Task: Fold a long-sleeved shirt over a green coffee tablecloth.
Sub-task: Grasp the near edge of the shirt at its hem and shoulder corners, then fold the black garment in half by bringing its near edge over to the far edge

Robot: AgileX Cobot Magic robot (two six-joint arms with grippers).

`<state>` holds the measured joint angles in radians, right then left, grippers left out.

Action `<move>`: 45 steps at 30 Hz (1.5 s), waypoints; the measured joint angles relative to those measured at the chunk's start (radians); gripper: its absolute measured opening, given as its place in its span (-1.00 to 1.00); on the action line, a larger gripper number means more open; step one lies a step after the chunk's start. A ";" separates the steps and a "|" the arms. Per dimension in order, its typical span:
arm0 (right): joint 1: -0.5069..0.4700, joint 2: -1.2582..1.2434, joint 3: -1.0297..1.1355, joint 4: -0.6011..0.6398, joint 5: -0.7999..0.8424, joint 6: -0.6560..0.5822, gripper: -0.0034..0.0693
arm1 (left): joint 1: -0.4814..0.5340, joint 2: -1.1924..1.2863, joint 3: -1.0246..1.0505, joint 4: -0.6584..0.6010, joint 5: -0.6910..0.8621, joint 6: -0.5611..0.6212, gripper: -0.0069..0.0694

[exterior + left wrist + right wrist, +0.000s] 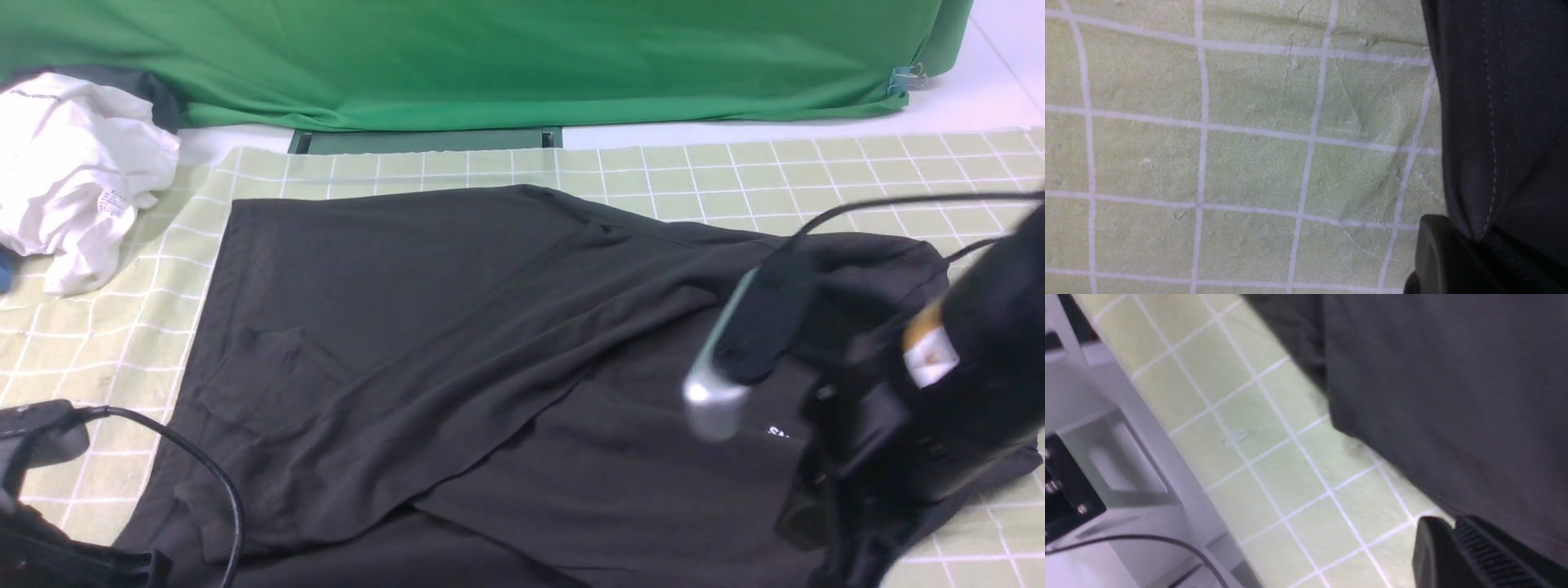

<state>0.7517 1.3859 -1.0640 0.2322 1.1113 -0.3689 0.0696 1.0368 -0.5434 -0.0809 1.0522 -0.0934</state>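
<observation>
In the front view I am seeing the long-sleeved shirt [392, 294] lying across the green coffee tablecloth [106, 351], partly folded, with one sleeve lying slantwise over the body and thick ridges crossing it. My right arm [890, 392] is hanging over the chest and hiding most of the print, so I am risking a wrong judgement of where the folded part is ending. The white garment [82, 171] is resting on the far left side, apart from the shirt. In the left wrist view my left gripper [1480, 241] is closing its fingers on the stitched edge of the shirt, and the cloth is bunching there. It is holding only a narrow piece, I think, so a quick lift could be making it slip, or pulling the loose sleeve out of its place. In the right wrist view my right gripper [1453, 526] is showing its fingers near the shirt's border, and they are closed, but I cannot tell if they are holding fabric. If they are not holding, and I am lifting with the left only, the shirt could be twisting and folding crooked.
</observation>
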 joint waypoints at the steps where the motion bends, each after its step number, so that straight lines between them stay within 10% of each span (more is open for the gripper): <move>1: 0.019 0.029 0.001 -0.004 -0.005 0.000 -0.69 | 0.000 -0.008 0.000 0.000 0.000 0.000 -0.79; 11: 0.103 0.183 0.134 -0.024 -0.261 0.049 0.26 | 0.000 -0.031 0.000 0.000 0.004 0.000 -0.79; 22: 0.115 0.286 0.212 -0.068 -0.502 0.049 0.37 | 0.000 -0.031 0.000 -0.009 0.003 0.000 -0.79; 31: 0.115 0.309 0.207 -0.090 -0.513 0.091 -0.72 | 0.000 -0.043 0.000 -0.015 0.022 -0.005 -0.79; 45: 0.184 0.044 0.261 -0.083 -0.451 0.179 -0.72 | 0.000 -0.283 -0.033 0.000 0.152 -0.066 -0.79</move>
<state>0.9362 1.4296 -0.8032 0.1492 0.6598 -0.1897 0.0696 0.7538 -0.5760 -0.0812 1.2040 -0.1593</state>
